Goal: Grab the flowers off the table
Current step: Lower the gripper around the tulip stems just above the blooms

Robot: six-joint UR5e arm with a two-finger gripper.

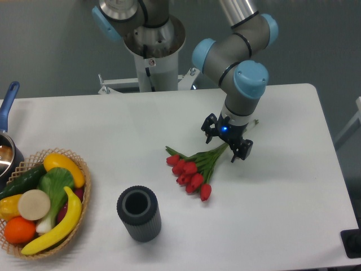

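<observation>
Flowers (195, 167) flat on table (293, 186), buds toward 7 o'clock. Gripper (227, 142) spread wide, straddling green stems. Dark cylinder (139, 213) at flowers' 8 o'clock.

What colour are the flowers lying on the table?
Red tulip buds on green stems, clear in the fixed camera view.

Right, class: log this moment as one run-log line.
phase: approach | end effector: open, straddling stems | flowers: lying on table, not lifted

Bright even overhead light, soft shadows, slightly soft focus
</observation>
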